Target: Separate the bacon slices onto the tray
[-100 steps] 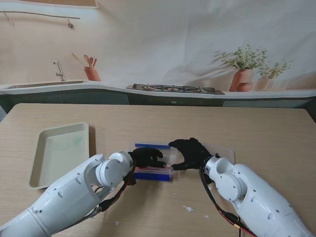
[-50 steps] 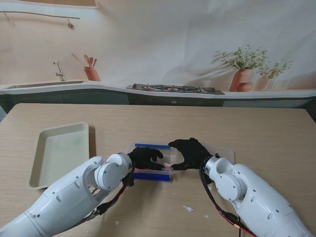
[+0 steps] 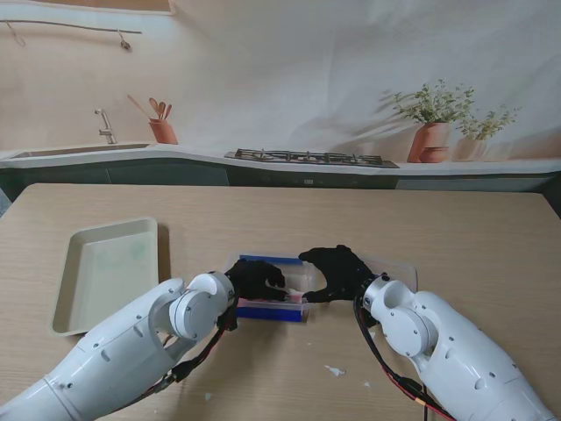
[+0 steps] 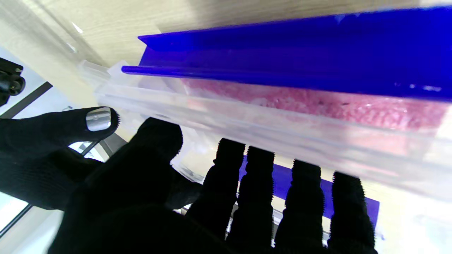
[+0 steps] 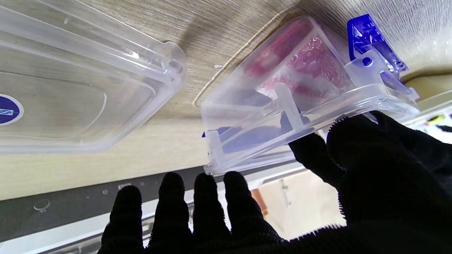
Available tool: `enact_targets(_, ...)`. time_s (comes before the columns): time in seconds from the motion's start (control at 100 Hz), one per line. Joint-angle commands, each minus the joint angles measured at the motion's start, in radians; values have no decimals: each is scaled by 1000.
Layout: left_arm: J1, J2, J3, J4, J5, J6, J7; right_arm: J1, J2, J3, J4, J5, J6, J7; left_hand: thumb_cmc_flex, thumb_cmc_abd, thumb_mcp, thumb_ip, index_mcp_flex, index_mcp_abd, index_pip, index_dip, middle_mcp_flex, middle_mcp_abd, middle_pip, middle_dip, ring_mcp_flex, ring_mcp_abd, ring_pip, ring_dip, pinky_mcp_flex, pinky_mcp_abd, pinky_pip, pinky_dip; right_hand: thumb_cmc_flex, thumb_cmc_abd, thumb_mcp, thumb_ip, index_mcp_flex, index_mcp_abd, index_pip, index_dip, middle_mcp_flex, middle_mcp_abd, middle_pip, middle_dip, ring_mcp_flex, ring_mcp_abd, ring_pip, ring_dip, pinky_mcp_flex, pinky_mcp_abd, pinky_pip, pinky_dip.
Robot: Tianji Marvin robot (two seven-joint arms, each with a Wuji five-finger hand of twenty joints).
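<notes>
Directly under the left robot hand (image 3: 260, 280) lies the bacon (image 3: 272, 302).

1. The bacon (image 4: 317, 102) is a pink, marbled stack lying flat inside a clear box (image 3: 272, 303) with blue clips (image 5: 369, 38); only a pink strip shows from the stand camera.
2. The box sits open near the counter's middle, at about 3 o'clock from the tray.
3. The tray (image 3: 70, 289) is pale cream, rectangular with a raised rim, and lies flat at about 9 o'clock on the counter, well apart from the box, with no slices on it.
4. The box's clear lid (image 5: 81, 81) lies just beside it, at about 3 o'clock.
</notes>
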Motion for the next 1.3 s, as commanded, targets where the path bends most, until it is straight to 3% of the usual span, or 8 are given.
enact_targets(0.0,6,-3,1,-8,-12,10,-19,-5,-6,-4,2,-1,2,15,-33,16,-9,27,24,18,9,1,-27,28,-63,-81,-14,4,-30,-26,-14,-9,21,-4,24,-4,34,-6,-7,7,4,11,-12,2,24,4,-28,-17,10,8,-2,5,-1,18)
enact_targets(0.08,11,-5,-2,-12,-24,22,-20,-4,-6,-5,2,-1,1,15,-26,27,-26,29,14,37,-42,-26,-57,41,-99,-149,-32,1,-61,-47,-14,-9,10,-11,24,-4,34,-6,-6,6,5,11,-12,2,24,4,-28,-17,11,8,-2,5,-1,18)
enact_targets(0.12,13,-6,-4,-15,-27,26,-20,-4,-6,-5,2,-1,2,15,-27,31,-32,29,13,41,-63,-37,-70,20,-94,-158,-42,-2,-70,-53,-14,-10,-1,-16,23,-4,35,-6,-7,5,5,11,-13,1,24,4,-28,-17,11,8,-3,5,-1,18)
enact_targets(0.47,29,-6,-14,-25,-8,30,-1,-2,-6,-7,4,0,1,13,-26,57,-106,32,-72,27,-129,-68,-167,-8,-89,-163,-119,-33,-100,-48,-11,-23,-112,-26,23,-6,38,-7,-7,8,5,11,-12,3,24,4,-28,-17,12,8,-2,6,-1,18)
enact_targets(0.59,38,-7,-23,-28,1,26,15,-2,-6,-8,4,0,1,13,-24,57,-116,34,-80,27,-137,-72,-163,6,-95,-168,-109,-26,-99,-46,-12,-21,-121,-18,21,-7,38,-7,-7,8,5,11,-12,3,25,4,-28,-18,12,8,-2,5,-2,18)
enact_targets(0.63,41,-7,-26,-31,-2,28,14,-1,-6,-8,4,0,1,13,-23,58,-120,35,-66,32,-132,-72,-134,34,-98,-174,-80,-15,-84,-37,-12,-16,-117,-3,22,-6,39,-7,-7,8,5,11,-12,3,25,4,-28,-18,12,8,-2,5,-2,18)
enact_targets(0.87,45,-6,-26,-45,-13,59,1,0,-6,-10,5,0,3,13,-17,49,-112,38,-46,47,-124,-68,-35,64,-52,-137,72,53,38,34,-10,4,5,73,23,-7,40,-7,-7,8,6,11,-13,2,25,4,-28,-18,12,8,-2,5,-2,18)
enact_targets(1.29,53,-14,-25,-50,-12,72,30,-2,-6,-9,3,1,6,15,-30,6,-20,33,-19,58,-87,-50,44,30,139,106,137,54,324,239,-17,4,32,39,23,-4,40,-7,-6,7,7,11,-13,4,25,4,-28,-18,12,8,-3,5,-2,19)
